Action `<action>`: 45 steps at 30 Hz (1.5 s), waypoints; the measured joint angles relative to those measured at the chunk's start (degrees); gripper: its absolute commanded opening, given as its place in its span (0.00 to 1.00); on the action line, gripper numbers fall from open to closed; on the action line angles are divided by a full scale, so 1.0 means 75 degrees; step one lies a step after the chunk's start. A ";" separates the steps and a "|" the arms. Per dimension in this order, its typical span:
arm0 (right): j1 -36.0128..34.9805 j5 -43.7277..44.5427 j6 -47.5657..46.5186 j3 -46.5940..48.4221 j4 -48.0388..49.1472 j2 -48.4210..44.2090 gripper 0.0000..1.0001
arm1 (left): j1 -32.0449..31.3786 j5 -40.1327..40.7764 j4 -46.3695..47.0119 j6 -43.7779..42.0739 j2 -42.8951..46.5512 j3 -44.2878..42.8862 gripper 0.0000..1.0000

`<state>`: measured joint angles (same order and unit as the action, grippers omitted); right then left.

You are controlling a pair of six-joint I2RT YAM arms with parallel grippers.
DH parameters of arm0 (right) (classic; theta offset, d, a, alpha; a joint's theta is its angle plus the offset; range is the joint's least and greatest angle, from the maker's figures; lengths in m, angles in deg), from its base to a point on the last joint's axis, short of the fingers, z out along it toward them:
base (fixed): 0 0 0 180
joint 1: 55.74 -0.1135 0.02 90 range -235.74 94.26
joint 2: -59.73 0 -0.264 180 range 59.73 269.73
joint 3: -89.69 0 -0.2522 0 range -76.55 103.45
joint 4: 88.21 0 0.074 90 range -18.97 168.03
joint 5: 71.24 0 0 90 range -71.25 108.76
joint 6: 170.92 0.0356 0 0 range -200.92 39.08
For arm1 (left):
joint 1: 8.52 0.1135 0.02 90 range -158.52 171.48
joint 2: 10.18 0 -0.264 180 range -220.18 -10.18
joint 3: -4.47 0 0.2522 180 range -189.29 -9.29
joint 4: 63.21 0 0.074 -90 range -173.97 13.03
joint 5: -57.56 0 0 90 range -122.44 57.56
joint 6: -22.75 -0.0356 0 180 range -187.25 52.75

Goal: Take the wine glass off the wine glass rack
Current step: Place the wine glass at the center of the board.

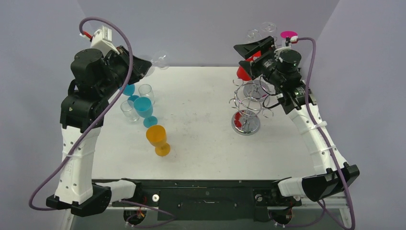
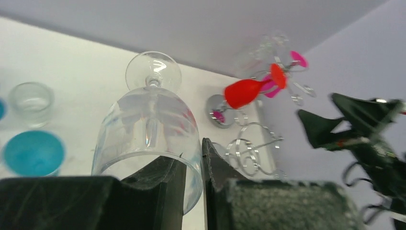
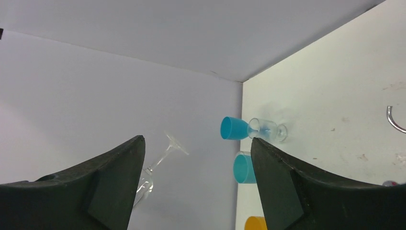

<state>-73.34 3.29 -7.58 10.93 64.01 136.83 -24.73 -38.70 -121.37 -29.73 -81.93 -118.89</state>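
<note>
Fingers of the left gripper (image 2: pixel 194 157) clamp the rim of a clear wine glass (image 2: pixel 148 120), aloft well left of the rack (image 1: pixel 246 103). Beside the rack, the right gripper (image 3: pixel 196 141) gapes empty. Removal looks done; only set-down is left, I'd say.

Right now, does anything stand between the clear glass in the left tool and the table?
Nothing visible directly beneath. The held glass, pinched at its rim by the left tool, hangs near the far-left edge of the table; blue glasses and clear glasses crowd the spot just nearer.
</note>
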 measured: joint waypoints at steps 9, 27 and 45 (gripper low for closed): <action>-0.0015 0.0207 -0.1923 0.1174 -0.1603 -0.0070 0.77 | 0.0758 0.2649 -0.3118 -0.0901 0.0090 0.0201 0.00; -0.0015 0.0487 -0.3130 0.1294 -0.2917 -0.0102 0.77 | 0.2375 0.2664 -0.3424 -0.1265 0.0376 0.4427 0.00; 0.0093 0.0638 -0.3360 0.1294 -0.3153 -0.0248 0.77 | 0.2541 0.1644 -0.1842 -0.1265 -0.0428 0.5648 0.02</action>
<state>-72.64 8.08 -32.78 20.64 40.36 134.97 -5.67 -26.37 -135.19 -39.22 -85.14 -76.53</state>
